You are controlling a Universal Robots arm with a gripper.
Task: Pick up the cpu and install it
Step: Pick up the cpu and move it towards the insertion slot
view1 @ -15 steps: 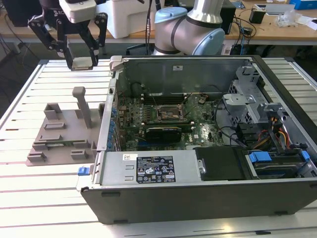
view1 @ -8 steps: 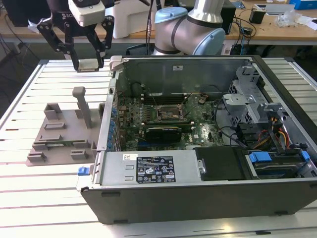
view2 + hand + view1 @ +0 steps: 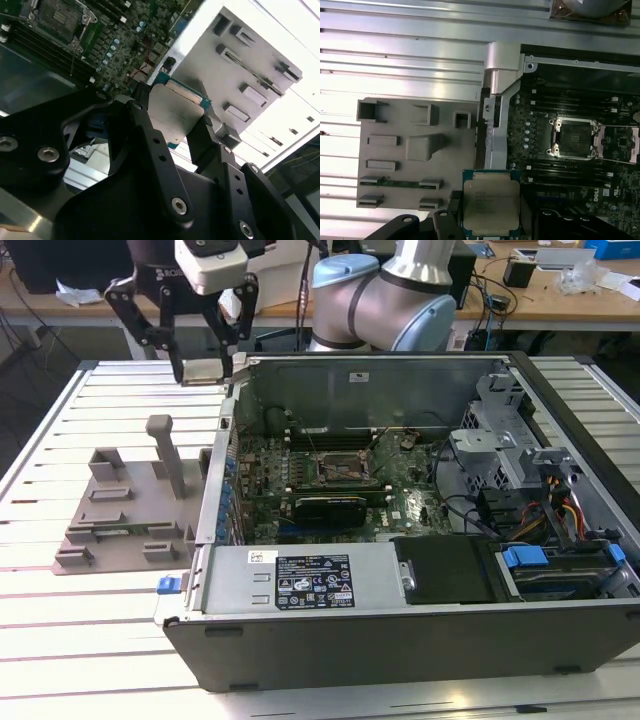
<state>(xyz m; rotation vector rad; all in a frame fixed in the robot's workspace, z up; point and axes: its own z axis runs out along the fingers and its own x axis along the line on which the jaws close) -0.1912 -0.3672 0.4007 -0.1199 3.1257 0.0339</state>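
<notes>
My gripper (image 3: 206, 368) hangs in the air above the back corner of the open computer case (image 3: 400, 640), at the exterior view's left, shut on the cpu (image 3: 205, 371). The cpu is a flat square chip with a silver top and a green edge, held level between the two black fingers (image 3: 134, 112). It sits mid-frame in the second wrist view (image 3: 175, 112) and at the picture's edge in the first wrist view (image 3: 491, 202). The motherboard's socket (image 3: 345, 468) (image 3: 572, 139) lies open and bare inside the case, well away from the chip.
A grey holder plate (image 3: 130, 510) (image 3: 410, 155) with slots and an upright post lies on the slatted table beside the case. Inside the case are a black graphics card (image 3: 325, 505), a power supply (image 3: 320, 580), cables and a drive cage (image 3: 520, 440).
</notes>
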